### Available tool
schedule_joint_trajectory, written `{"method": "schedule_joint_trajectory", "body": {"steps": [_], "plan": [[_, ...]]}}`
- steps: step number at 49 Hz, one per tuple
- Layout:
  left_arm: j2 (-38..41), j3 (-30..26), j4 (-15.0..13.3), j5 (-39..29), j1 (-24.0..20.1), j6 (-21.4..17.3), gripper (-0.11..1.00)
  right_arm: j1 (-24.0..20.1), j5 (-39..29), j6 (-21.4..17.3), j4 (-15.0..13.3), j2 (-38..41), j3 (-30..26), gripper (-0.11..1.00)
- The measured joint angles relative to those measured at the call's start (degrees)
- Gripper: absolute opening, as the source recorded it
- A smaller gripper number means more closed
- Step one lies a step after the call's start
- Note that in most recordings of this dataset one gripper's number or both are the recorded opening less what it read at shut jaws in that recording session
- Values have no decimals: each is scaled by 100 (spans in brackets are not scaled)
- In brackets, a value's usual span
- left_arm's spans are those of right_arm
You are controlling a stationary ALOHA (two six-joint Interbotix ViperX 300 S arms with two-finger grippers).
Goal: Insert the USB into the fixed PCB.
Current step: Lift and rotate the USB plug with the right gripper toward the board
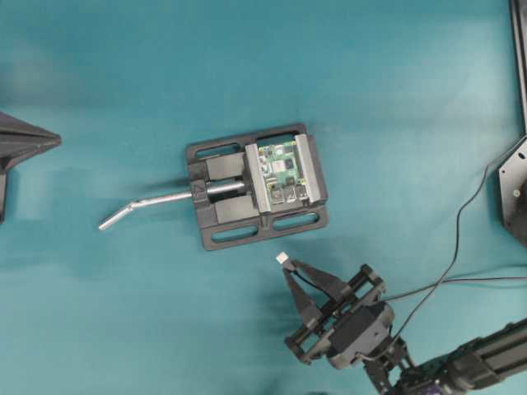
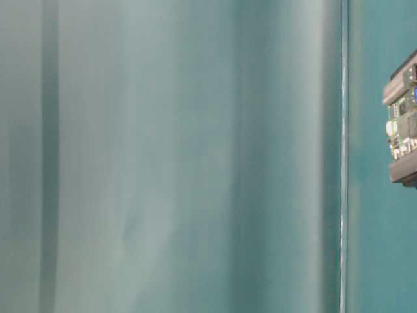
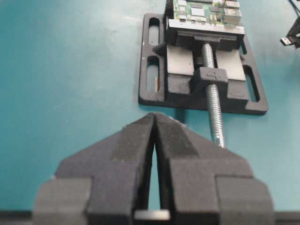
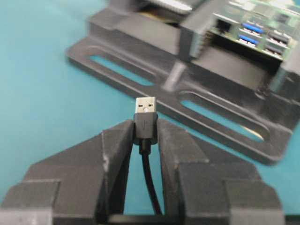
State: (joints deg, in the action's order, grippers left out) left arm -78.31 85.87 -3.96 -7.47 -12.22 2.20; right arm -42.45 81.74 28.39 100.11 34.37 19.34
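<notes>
At the far left of the overhead view the left end effector (image 1: pixel 25 148) sits parked at the counter's (image 1: pixel 99 313) edge; its wrist view shows the jaws clenched on nothing, tips together, pointing toward the vise. Moving right, the bent silver handle (image 1: pixel 136 207) runs into the black vise (image 1: pixel 257 186), whose grey jaws clamp the fixed PCB (image 1: pixel 284 173) on the vise's right half, its silver ports facing the near edge. The right wrist view shows those ports (image 4: pixel 255 35), with blue inserts, up and to the right of the plug.

Further right and nearer, the right end effector (image 1: pixel 290 267) is grasping the USB (image 1: pixel 282 258) by its dark body, the silver tip sticking out past the fingertips and aimed toward the vise. The plug sits just off the vise's near edge, short of the board and apart from it; its black cable (image 1: pixel 461 222) trails right.

Risks, as I judge them: the tip looks lower and left of the ports, so a straight push could strike the vise base (image 4: pixel 225 126) instead. The grip covers only a short stretch of the body, so any off-axis contact could twist the plug in the pads. A wrong plug orientation would jam it against the port rim. The trailing cable could also drag the plug askew.
</notes>
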Motion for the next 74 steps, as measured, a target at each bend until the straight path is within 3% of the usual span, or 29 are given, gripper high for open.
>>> {"method": "schedule_joint_trajectory", "body": {"steps": [11,17,28,37,49,74], "plan": [[0,0,0,0,0,0,1,0,879,0,686,404,-589,21],[0,-9,9,0,0,-9,1,0,1354,-229,765,598,-817,21],[0,-9,0,0,0,0,1,0,1441,-984,967,721,-984,21],[0,-9,0,0,0,-9,1,0,1468,-1020,1222,721,-984,21],[0,0,9,0,0,0,1,18,1477,-791,1301,721,-984,21],[0,0,9,0,-9,-9,1,123,1485,-782,1318,729,-1046,21]]}}
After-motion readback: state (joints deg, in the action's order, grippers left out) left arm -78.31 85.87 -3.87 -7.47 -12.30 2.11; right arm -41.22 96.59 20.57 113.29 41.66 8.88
